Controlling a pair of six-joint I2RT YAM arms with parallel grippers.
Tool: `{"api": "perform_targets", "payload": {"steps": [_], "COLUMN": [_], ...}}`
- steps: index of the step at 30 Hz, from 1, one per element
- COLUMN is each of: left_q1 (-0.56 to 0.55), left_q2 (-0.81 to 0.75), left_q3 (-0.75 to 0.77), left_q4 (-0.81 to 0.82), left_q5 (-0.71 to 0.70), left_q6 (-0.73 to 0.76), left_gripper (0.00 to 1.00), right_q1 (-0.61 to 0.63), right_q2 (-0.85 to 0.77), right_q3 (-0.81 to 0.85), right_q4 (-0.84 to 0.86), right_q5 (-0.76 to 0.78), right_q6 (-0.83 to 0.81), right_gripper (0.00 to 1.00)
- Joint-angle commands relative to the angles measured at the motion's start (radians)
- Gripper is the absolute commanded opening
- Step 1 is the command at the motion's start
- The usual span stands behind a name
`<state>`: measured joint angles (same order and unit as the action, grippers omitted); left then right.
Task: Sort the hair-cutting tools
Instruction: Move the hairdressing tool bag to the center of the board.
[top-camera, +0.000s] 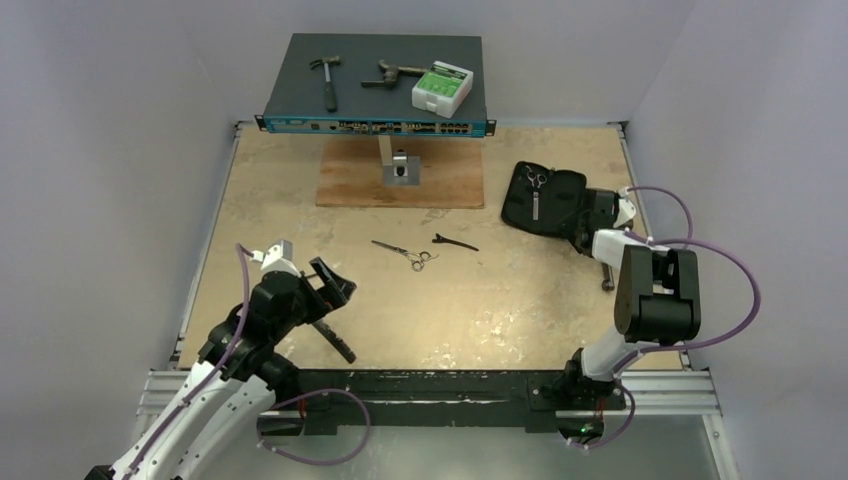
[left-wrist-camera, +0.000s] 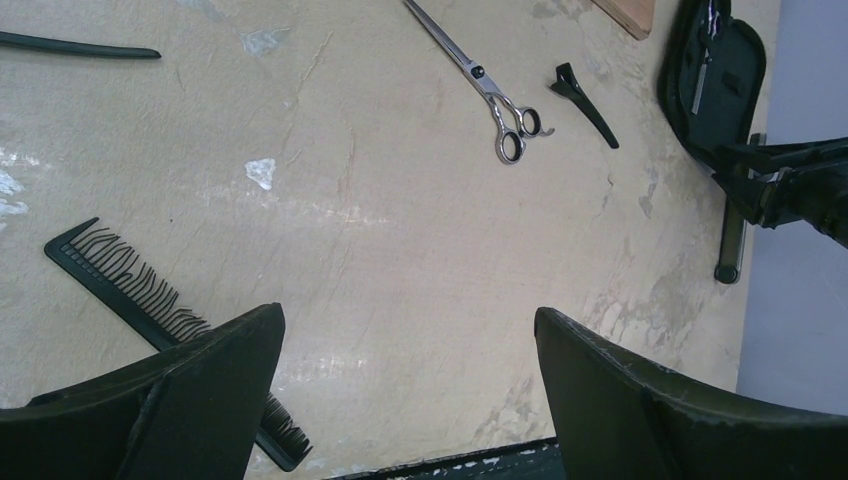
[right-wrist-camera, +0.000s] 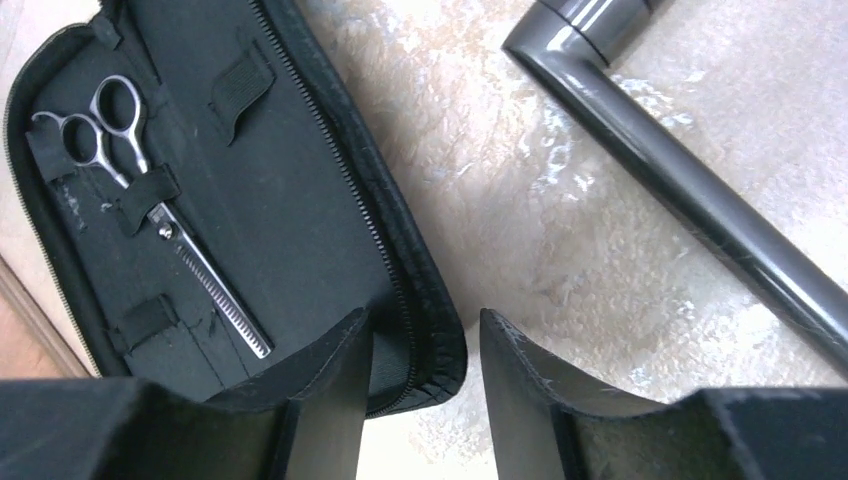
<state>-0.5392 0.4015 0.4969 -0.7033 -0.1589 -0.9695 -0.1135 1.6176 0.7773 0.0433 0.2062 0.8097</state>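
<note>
One pair of silver scissors (top-camera: 405, 252) (left-wrist-camera: 490, 85) lies mid-table, with the black hair clip (top-camera: 455, 241) (left-wrist-camera: 583, 100) just to its right. A second pair of scissors (top-camera: 537, 183) (right-wrist-camera: 150, 200) is strapped inside an open black case (top-camera: 545, 200) (right-wrist-camera: 300, 180). The black comb (top-camera: 335, 338) (left-wrist-camera: 150, 295) lies at the near left. My left gripper (top-camera: 335, 280) (left-wrist-camera: 410, 315) hovers wide open beside the comb, its left finger (left-wrist-camera: 200, 400) over the comb's end. My right gripper (top-camera: 580, 215) (right-wrist-camera: 425, 320) straddles the case's near rim with narrowed jaws, and a gap shows beside the rim.
A dark flat box (top-camera: 375, 105) at the back carries a hammer (top-camera: 325, 78), a rusty tool (top-camera: 393, 72) and a white-green box (top-camera: 442, 87). A wooden board (top-camera: 350, 180) holds a grey metal plate with an upright post. A grey rod (right-wrist-camera: 690, 190) (top-camera: 607, 275) lies right of the case.
</note>
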Motion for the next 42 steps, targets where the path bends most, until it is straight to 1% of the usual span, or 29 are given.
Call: {"api": "perform_targets", "payload": {"steps": [1, 7, 10, 13, 18, 21, 29, 34, 36, 38, 42], "left_q1": [-0.003, -0.003, -0.002, -0.003, -0.003, -0.002, -0.003, -0.003, -0.002, -0.003, -0.004], "left_q2": [0.018, 0.027, 0.037, 0.048, 0.034, 0.022, 0.036, 0.084, 0.11, 0.136, 0.173], "left_q3": [-0.007, -0.018, -0.021, -0.021, -0.027, -0.03, -0.034, -0.049, -0.053, -0.056, -0.061], "left_q4": [0.044, 0.072, 0.089, 0.094, 0.087, 0.083, 0.089, 0.135, 0.158, 0.183, 0.22], "left_q5": [0.015, 0.031, 0.045, 0.055, 0.056, 0.053, 0.053, 0.071, 0.086, 0.106, 0.141], "left_q6": [-0.011, -0.015, -0.019, -0.023, -0.03, -0.032, -0.032, -0.034, -0.034, -0.033, -0.034], "left_gripper": [0.96, 0.96, 0.95, 0.95, 0.94, 0.94, 0.93, 0.93, 0.93, 0.93, 0.92], "right_q1": [-0.003, -0.003, -0.003, -0.002, 0.003, 0.006, 0.024, 0.104, 0.186, 0.238, 0.273], "right_q2": [-0.011, -0.069, -0.1, -0.147, -0.27, -0.368, -0.645, -0.796, -0.844, -0.89, -1.005], "right_q3": [0.027, -0.023, -0.047, -0.066, -0.119, -0.161, -0.291, -0.388, -0.407, -0.418, -0.414], "right_q4": [0.061, 0.066, 0.059, 0.043, -0.009, -0.041, -0.206, -0.289, -0.318, -0.359, -0.463], "right_q5": [-0.055, -0.08, -0.088, -0.077, -0.102, -0.12, -0.177, -0.198, -0.178, -0.16, -0.14], "right_q6": [0.001, 0.004, 0.002, -0.013, -0.015, -0.024, -0.022, 0.031, 0.062, 0.09, 0.11], "right_gripper": [0.38, 0.2, 0.0, 0.0, 0.0, 0.0, 0.0, 0.0, 0.0, 0.0, 0.0]}}
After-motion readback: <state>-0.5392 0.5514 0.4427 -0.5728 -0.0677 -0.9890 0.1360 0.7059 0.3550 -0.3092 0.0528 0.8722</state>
